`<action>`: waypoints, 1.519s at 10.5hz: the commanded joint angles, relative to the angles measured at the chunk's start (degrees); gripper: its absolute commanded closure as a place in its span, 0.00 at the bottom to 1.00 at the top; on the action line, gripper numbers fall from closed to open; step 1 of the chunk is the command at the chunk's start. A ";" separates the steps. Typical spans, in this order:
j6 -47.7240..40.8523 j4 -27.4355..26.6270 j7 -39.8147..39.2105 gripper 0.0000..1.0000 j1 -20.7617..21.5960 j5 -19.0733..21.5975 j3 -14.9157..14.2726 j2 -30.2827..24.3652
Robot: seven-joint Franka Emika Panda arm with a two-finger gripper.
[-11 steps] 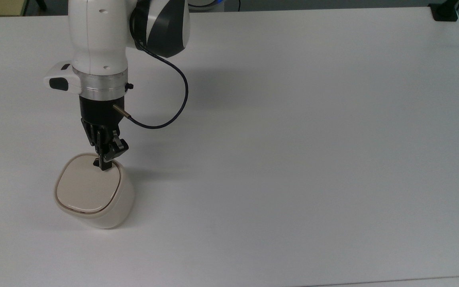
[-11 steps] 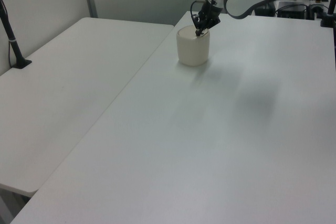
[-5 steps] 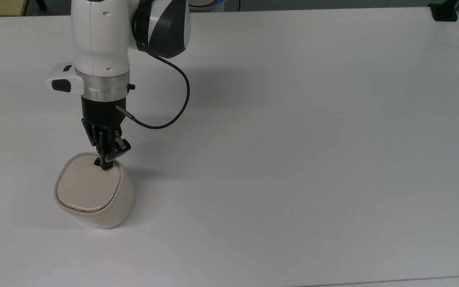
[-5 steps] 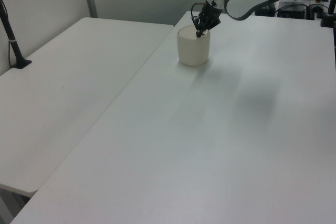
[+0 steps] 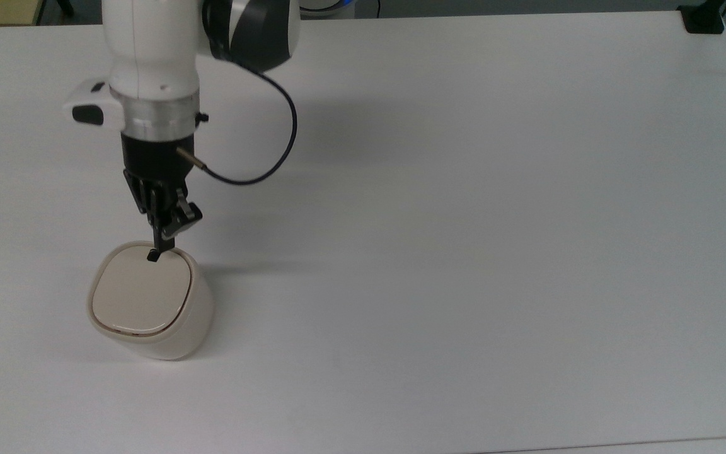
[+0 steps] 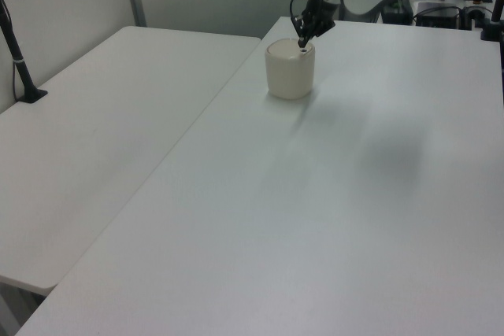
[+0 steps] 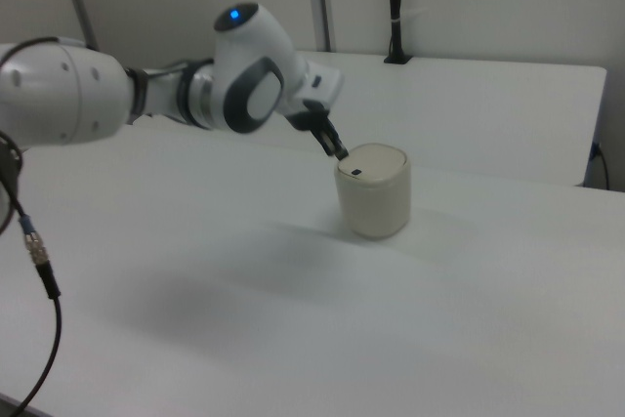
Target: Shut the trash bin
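The trash bin (image 5: 152,315) is a small cream-white tub with rounded corners, standing at the top view's left on the white table. Its flat lid (image 5: 141,291) lies level in the rim, and a small black latch mark (image 5: 153,256) shows at its far edge. My gripper (image 5: 161,241) hangs shut just above and behind that edge, holding nothing and clear of the lid. In the left view the gripper (image 6: 302,39) hovers over the trash bin (image 6: 290,75). The right view has the gripper (image 7: 340,152) just left of the trash bin (image 7: 375,194).
The white table (image 5: 464,221) stretches wide and bare to the top view's right. A second white table (image 6: 94,131) stands alongside in the left view, with a black clamp post (image 6: 20,60) on it. A dark cable (image 5: 275,145) loops off the wrist.
The gripper has lifted off the lid's far edge and drawn back, uncovering the black latch mark. The bin has stayed in place with its lid flat.
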 commanded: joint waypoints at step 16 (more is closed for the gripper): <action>-41.15 -3.07 -33.77 0.00 1.37 3.35 9.94 -24.48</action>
